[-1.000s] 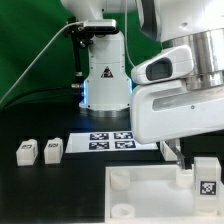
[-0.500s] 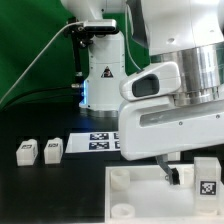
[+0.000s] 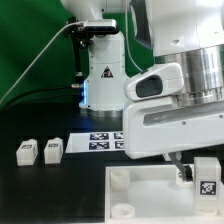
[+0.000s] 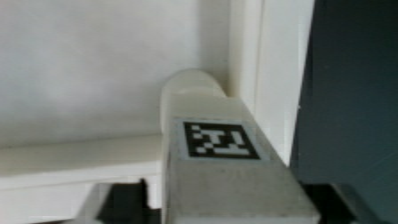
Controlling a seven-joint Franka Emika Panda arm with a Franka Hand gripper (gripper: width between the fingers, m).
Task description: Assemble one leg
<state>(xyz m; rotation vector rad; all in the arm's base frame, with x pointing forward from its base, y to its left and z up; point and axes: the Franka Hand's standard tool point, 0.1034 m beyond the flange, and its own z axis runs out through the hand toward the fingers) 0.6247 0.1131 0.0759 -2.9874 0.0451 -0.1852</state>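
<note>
While our gripper (image 4: 222,198) pinches the leg (image 4: 221,130) between its fingers (image 4: 111,203) | leg's long axis runs straight out beyond them, far end over a corner of the square panel (image 4: 89,80), just inside its rim | we judge the next push follows that axis | versus half a second ago, we sit further toward the exterior view's right.

A white panel (image 3: 145,195) fills the lower right of the exterior view, with two round sockets (image 3: 119,178) near its left edge. The marker board (image 3: 95,142) lies mid-frame just beyond it on the black table (image 3: 40,190). A green backdrop (image 3: 25,40) covers the upper left.
</note>
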